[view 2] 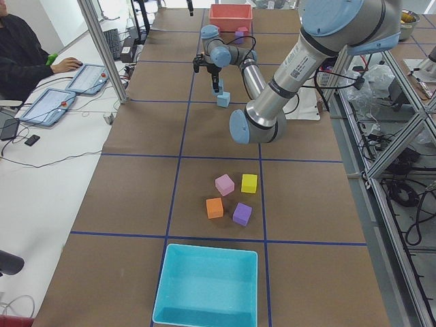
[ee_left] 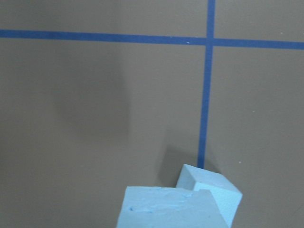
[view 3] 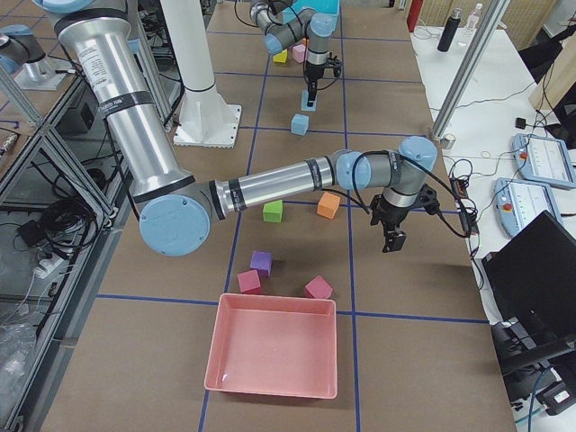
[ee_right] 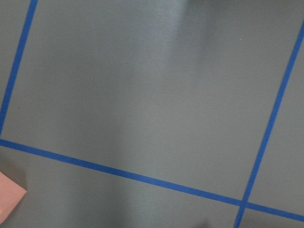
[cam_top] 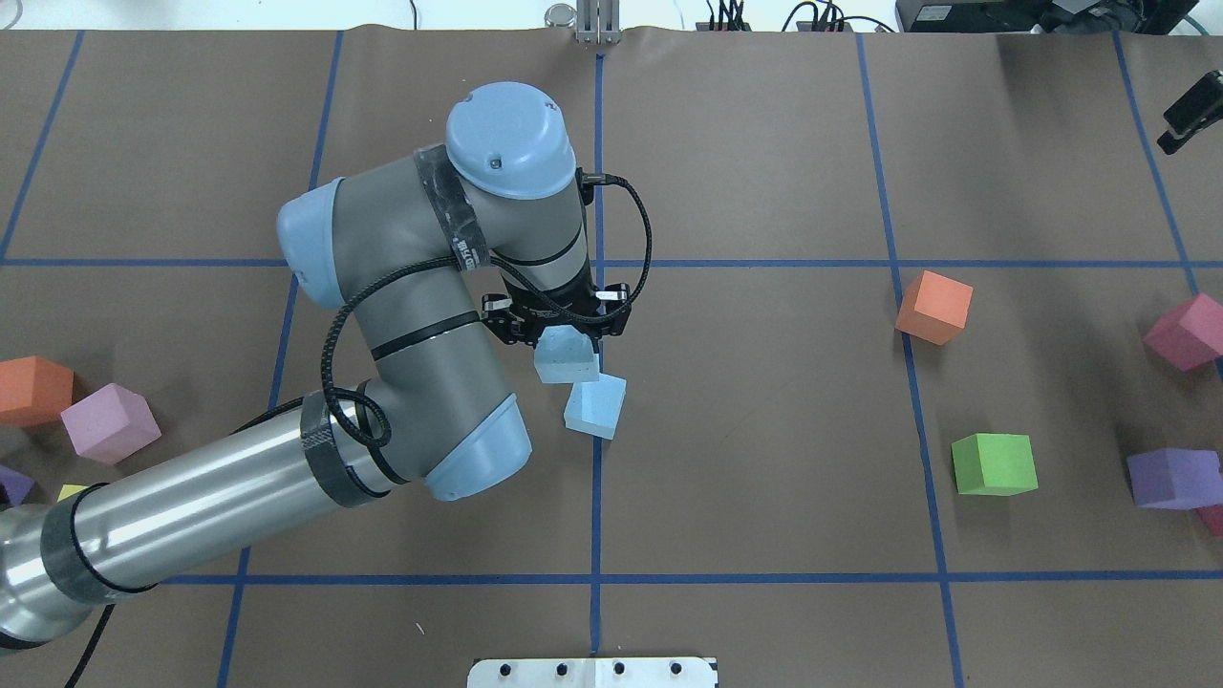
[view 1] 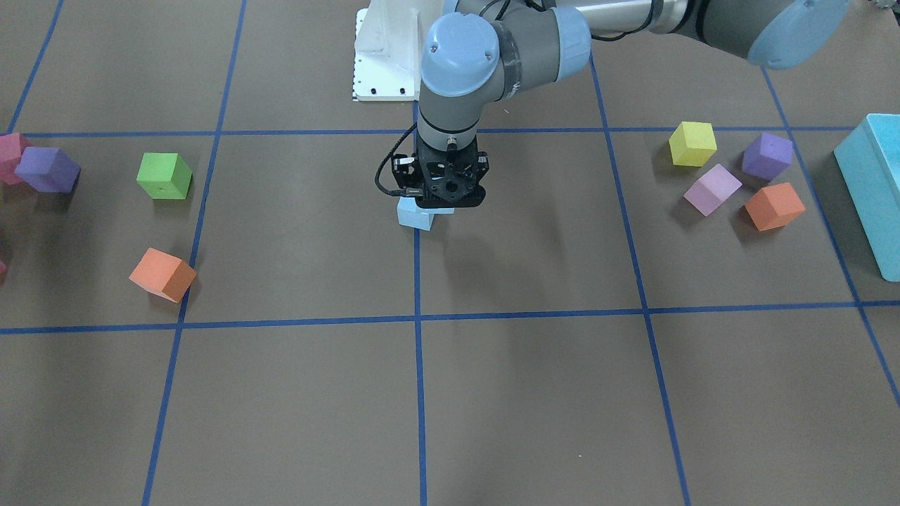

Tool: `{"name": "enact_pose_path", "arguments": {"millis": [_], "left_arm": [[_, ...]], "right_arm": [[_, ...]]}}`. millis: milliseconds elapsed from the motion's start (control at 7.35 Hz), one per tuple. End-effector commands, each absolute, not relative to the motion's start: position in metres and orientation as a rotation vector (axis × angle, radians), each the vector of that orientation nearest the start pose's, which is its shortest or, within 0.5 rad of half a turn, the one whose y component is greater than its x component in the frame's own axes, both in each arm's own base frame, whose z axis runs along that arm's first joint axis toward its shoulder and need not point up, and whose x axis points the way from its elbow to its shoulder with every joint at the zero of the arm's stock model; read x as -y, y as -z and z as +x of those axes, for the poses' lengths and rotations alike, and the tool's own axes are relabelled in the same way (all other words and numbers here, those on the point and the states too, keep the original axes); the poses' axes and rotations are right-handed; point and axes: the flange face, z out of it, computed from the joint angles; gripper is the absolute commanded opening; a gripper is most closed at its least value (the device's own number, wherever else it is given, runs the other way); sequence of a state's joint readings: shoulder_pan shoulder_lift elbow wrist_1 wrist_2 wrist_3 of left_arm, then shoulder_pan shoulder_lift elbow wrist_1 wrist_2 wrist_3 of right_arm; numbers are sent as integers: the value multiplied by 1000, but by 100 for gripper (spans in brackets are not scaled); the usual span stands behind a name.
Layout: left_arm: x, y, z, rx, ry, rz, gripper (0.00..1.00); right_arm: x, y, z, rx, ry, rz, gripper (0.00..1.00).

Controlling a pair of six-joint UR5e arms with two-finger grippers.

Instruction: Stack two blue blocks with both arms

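My left gripper [cam_top: 562, 334] is shut on a pale blue block [cam_top: 566, 359] and holds it above the table near the centre line. The second blue block [cam_top: 596, 406] lies on the table just beside and below it, towards my base. In the left wrist view the held block [ee_left: 166, 209] fills the bottom edge, with the lying block [ee_left: 211, 187] partly behind it. My right gripper [view 3: 393, 239] hangs over bare table past an orange cube. It also shows at the overhead view's top right edge [cam_top: 1189, 113]. I cannot tell whether it is open or shut.
On my right lie an orange cube [cam_top: 934, 306], a green cube [cam_top: 994, 464], a purple cube [cam_top: 1173, 478] and a magenta cube [cam_top: 1188, 332]. On my left lie orange [cam_top: 33, 390] and lilac [cam_top: 108, 422] cubes. A turquoise bin [view 1: 875, 190] and a pink bin [view 3: 274, 355] stand at the table ends.
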State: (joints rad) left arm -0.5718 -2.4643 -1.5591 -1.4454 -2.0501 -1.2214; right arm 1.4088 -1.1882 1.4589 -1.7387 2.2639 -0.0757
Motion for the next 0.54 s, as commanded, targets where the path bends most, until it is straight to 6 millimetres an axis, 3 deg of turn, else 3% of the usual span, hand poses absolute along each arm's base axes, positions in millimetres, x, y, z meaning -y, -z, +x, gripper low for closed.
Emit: {"name": "enact_pose_path", "arguments": {"millis": [0,408], "left_arm": [[454,-120,570,-860,35,-73,48],[443,-129,587,-844,23,-67,49]], "right_arm": [[645,-532,-2,714,271,83,100],[643,-535,3,717,263,80,100]]}}
